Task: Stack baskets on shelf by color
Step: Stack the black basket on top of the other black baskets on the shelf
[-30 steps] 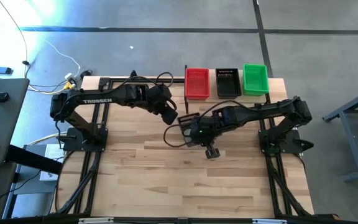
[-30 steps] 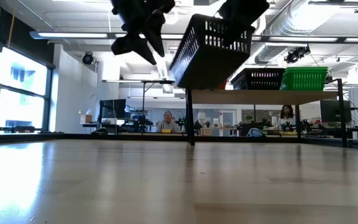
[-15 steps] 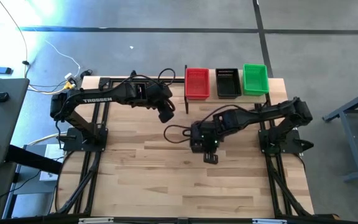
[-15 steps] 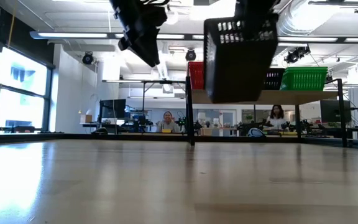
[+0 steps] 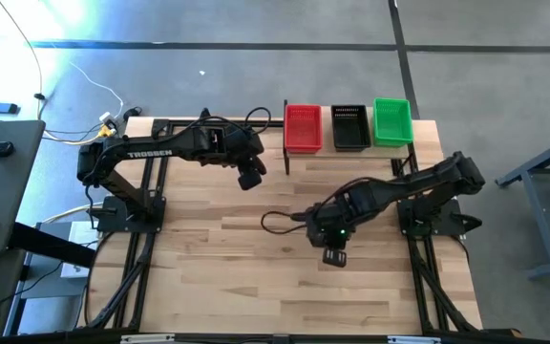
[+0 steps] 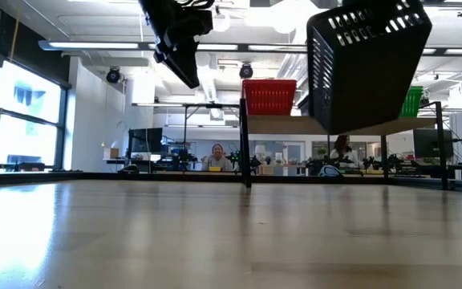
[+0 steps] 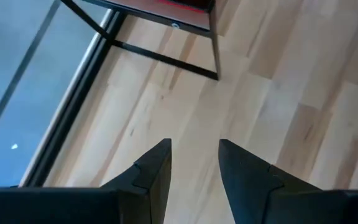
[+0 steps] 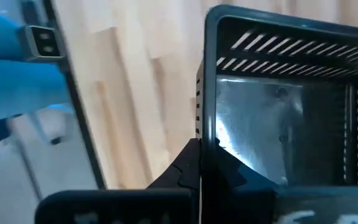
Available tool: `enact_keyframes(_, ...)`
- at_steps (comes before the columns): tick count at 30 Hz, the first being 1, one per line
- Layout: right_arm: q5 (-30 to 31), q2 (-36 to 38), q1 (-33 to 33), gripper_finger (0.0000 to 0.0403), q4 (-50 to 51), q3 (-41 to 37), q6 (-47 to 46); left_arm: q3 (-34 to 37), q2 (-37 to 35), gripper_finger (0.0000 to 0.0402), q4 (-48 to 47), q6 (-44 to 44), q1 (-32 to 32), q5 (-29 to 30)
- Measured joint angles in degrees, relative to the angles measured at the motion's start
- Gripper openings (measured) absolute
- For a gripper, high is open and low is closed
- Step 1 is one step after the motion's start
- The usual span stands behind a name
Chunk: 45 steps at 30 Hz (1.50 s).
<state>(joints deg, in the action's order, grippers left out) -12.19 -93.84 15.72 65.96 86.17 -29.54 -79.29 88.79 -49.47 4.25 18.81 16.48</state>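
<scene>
left gripper [image 5: 249,178]: jaws apart, empty, near shelf [image 5: 421,127] corner | arm reads "TROSSEN" | right gripper [image 8: 199,163]: clenched on rim of black basket [image 6: 365,60], held above table [image 5: 227,263] | shelf: red basket [image 5: 302,128], black, green [image 5: 391,121]

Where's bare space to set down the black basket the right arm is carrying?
Tabletop is bare from both arms to the near edge. The shelf is crowded: red basket, black basket and green basket fill it side by side. Right claw holds the carried black basket; left claw hangs open near the shelf's left end.
</scene>
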Motion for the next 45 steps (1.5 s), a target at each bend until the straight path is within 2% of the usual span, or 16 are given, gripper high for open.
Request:
enact_keyframes(8, 8.06, 6.47, -0.33, 0.0, 5.23, 0.0, 0.0, 0.0, 0.0, 0.0122, 0.19, -1.93, 0.13, 3.2)
enact_keyframes(14, 14.5, 13.9, -3.91, 0.0, 6.51, 0.0, 5.86, 0.0, 0.0, 0.0122, 0.44, -1.92, 1.28, 3.51)
enact_keyframes(23, 25.98, 25.54, -13.7, 0.0, 6.9, 0.0, 23.31, 0.0, 0.0, 0.0122, 1.91, -1.42, 4.33, 3.71)
enact_keyframes(29, 32.99, 29.51, -21.5, 0.0, 6.36, 0.0, 38.13, 0.0, 0.0, 0.0122, 3.22, -1.28, 5.77, 3.68)
enact_keyframes(36, 32.71, 29.94, -30.91, 0.0, 3.92, 0.0, 55.2, 0.0, 0.0, 0.0122, 3.43, 0.19, 6.88, 3.68)
enact_keyframes(41, 25.45, 29.94, -37.64, 0.0, 0.45, 0.0, 64.21, 0.0, 0.0, 0.0122, 3.45, 2.47, 7.93, 3.71)
enact_keyframes(45, 21.59, 29.7, -41.99, 0.0, -0.58, -0.04, 66.87, 0.0, 0.0, 0.0122, 3.45, 3.27, 8.66, 3.71)
